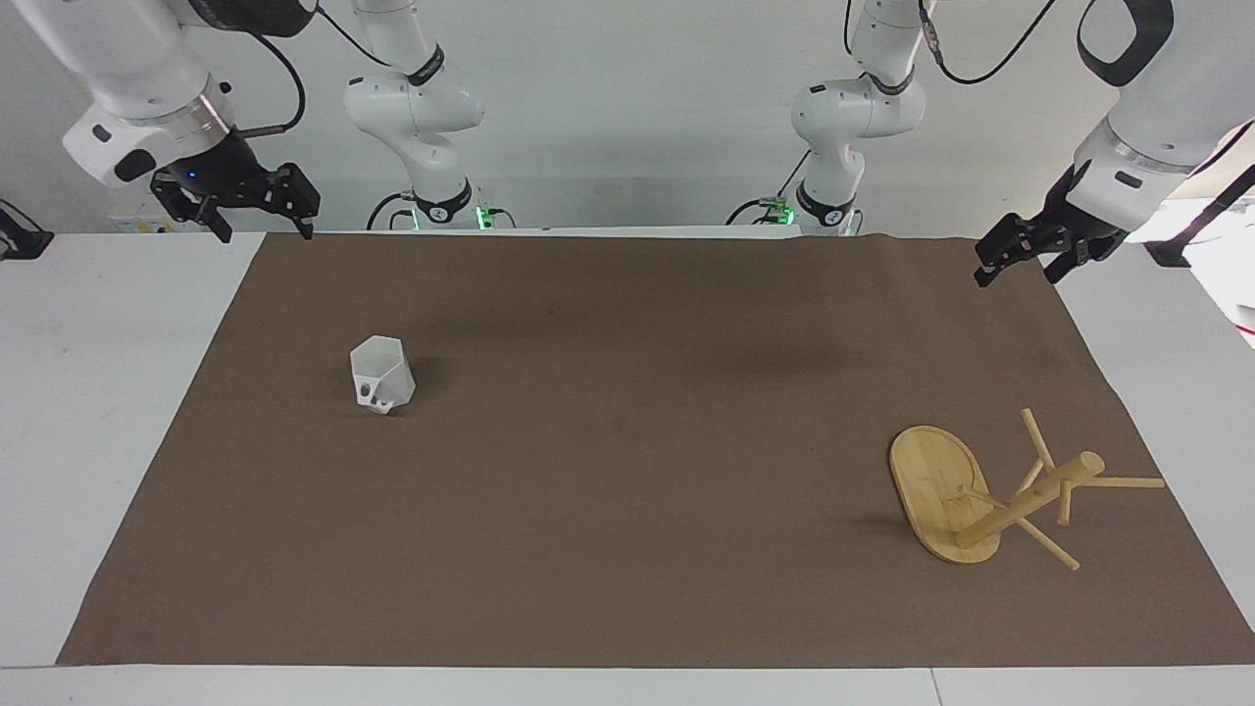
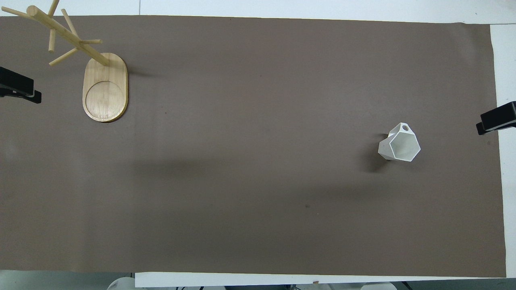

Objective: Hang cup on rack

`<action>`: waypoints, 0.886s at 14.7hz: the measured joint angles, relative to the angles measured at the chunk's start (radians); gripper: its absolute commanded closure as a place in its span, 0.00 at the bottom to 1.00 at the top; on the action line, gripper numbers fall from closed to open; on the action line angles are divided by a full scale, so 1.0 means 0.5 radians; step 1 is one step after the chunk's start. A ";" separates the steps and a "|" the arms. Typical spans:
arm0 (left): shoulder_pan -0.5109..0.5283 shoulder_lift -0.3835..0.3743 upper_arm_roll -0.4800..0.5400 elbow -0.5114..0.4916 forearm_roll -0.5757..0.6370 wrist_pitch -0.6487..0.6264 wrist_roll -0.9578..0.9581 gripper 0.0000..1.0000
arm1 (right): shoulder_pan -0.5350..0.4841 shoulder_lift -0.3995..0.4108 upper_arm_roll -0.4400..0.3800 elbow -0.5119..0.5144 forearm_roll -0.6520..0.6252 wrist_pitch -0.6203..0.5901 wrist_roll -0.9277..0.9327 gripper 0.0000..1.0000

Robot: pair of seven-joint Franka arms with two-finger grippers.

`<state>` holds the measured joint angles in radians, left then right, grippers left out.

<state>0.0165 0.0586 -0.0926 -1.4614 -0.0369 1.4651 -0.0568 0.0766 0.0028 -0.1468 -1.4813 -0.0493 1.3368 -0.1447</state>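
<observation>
Cup (image 1: 381, 375) stands upright on the brown mat (image 1: 627, 441), left of centre in the facing view, handle low on its side. Rack (image 1: 990, 495) stands at lower right. Right gripper (image 1: 260, 208) hangs at upper left, jaws released; left gripper (image 1: 1025, 257) waits at upper right, jaws also apart. A grasp on the faceted sides may slip, I think, and the thin pegs are easy to miss. Both views show the cup's open mouth.

So the cup (image 1: 381, 375) sits on the mat (image 1: 627, 549) toward the right arm's end, well apart from the rack (image 1: 990, 495), which stands farther from the robots toward the left arm's end.
</observation>
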 measured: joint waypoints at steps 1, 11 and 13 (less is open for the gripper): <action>0.000 0.000 0.000 0.000 0.000 0.000 0.000 0.00 | 0.000 0.000 0.000 0.000 0.000 0.000 0.000 0.00; 0.000 0.000 0.000 0.000 0.000 0.000 0.000 0.00 | -0.013 -0.002 -0.001 -0.066 0.013 0.170 -0.582 0.00; 0.000 0.000 0.000 0.000 0.000 0.000 0.000 0.00 | -0.106 0.024 -0.005 -0.118 0.214 0.279 -1.082 0.00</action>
<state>0.0165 0.0584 -0.0926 -1.4614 -0.0369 1.4651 -0.0568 0.0237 0.0147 -0.1492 -1.5403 0.0578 1.4761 -0.6854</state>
